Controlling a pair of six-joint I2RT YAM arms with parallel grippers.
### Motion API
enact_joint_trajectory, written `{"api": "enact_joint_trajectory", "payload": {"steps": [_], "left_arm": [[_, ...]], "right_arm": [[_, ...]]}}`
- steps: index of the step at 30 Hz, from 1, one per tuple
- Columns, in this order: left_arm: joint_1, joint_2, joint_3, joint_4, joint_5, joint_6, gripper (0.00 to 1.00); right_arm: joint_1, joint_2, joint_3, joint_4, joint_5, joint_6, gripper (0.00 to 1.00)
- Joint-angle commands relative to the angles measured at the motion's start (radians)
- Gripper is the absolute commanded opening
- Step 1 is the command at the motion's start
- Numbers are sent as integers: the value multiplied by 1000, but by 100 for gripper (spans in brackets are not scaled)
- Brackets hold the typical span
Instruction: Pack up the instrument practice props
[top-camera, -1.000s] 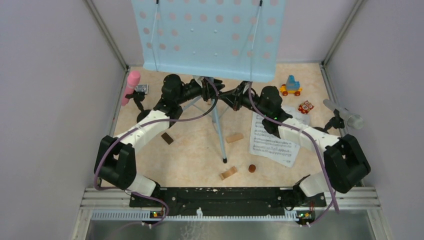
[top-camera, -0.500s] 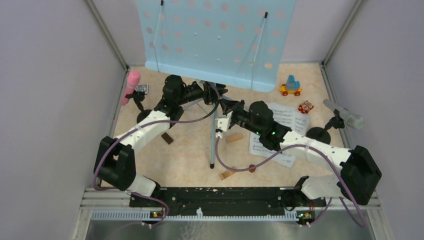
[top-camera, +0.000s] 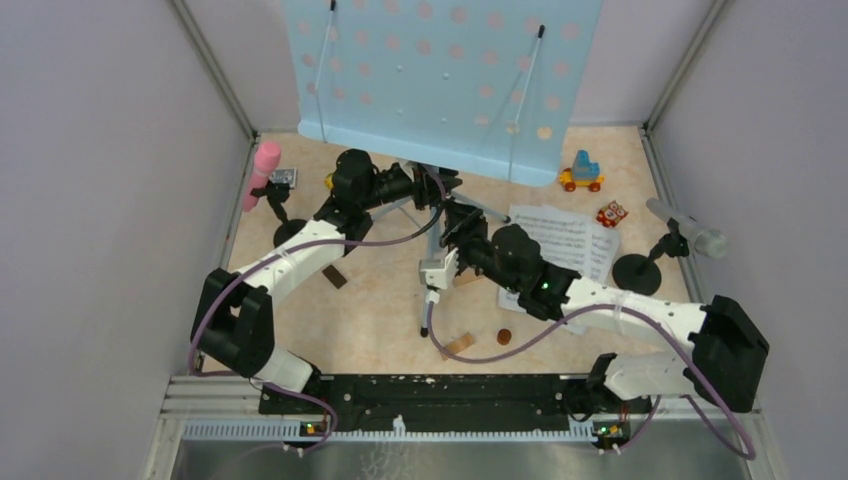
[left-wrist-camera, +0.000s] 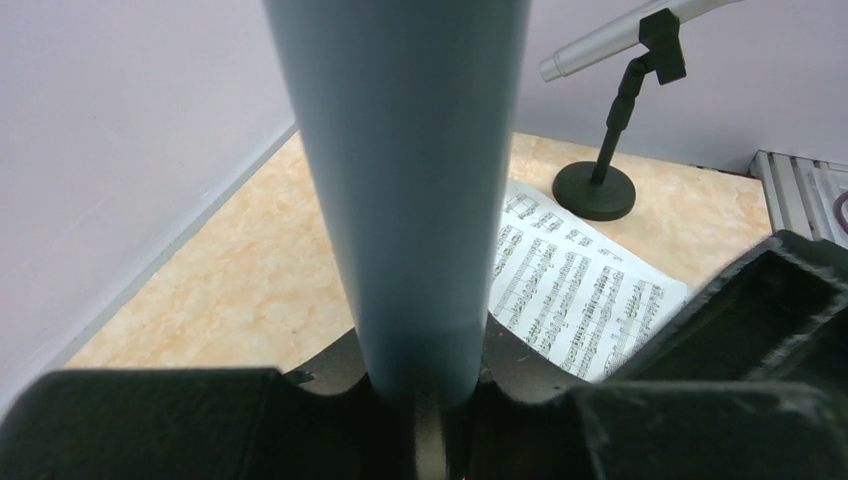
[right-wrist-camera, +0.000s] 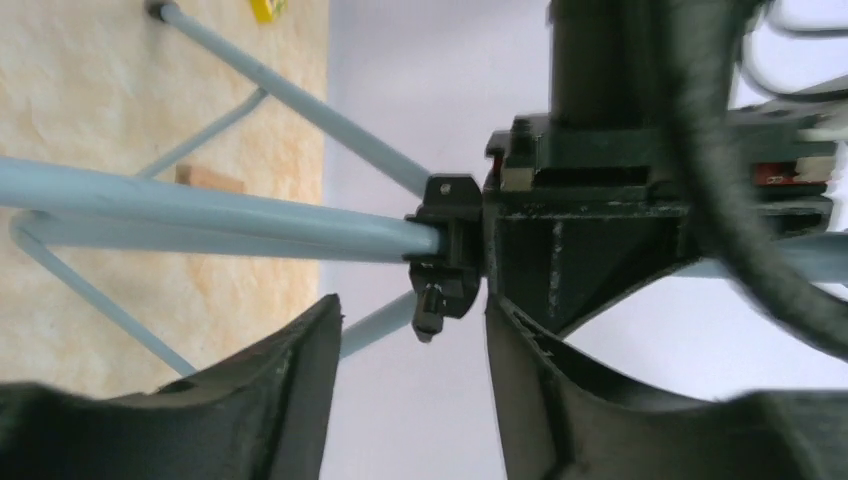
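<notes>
- Music rack (top-camera: 445, 75): pale blue and perforated, at the far middle of the table. Its lower edge slants, with the right corner lower.
- Left gripper (top-camera: 420, 185): closed tight on the stand pole (left-wrist-camera: 410, 180) just under the rack. In the wrist view the grey-blue tube fills the gap between the fingers (left-wrist-camera: 150, 420).
- Right gripper (top-camera: 452, 222): jaws parted and gripping nothing. In the wrist view the black tripod collar (right-wrist-camera: 445, 255) and its small knob sit between the fingertips (right-wrist-camera: 320, 330), with a gap on either side.
- Tripod legs (right-wrist-camera: 300, 100): splayed out from the collar, grey-blue.
- Sheet music (top-camera: 565, 240): white pages lying flat to the right of the stand, with the right forearm crossing their near edge.
- Pink microphone (top-camera: 264, 172): in its black holder (top-camera: 288, 232) by the left wall.
- Silver microphone (top-camera: 690, 228): in its round-based holder (top-camera: 637, 270) by the right wall.
- Toy vehicles (top-camera: 582, 172): far right, beyond the pages.
- Wooden block (top-camera: 460, 344): near the front, by the foot of one tripod leg.
</notes>
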Motion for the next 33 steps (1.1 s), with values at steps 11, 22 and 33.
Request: {"api": "enact_joint_trajectory", "payload": {"steps": [11,22,33], "left_arm": [[-6,58,-23,-147,-18,35,0],[-6,59,-16,-155,-17,30,0],[-8,65,-13,-161,-18,30,0]], "right_arm": [[-20,-254,-422,815,167,1034,71],[-211,-289,-254,121,416,2042,77],[-469,-104,-190,273,-370,2730,64]]}}
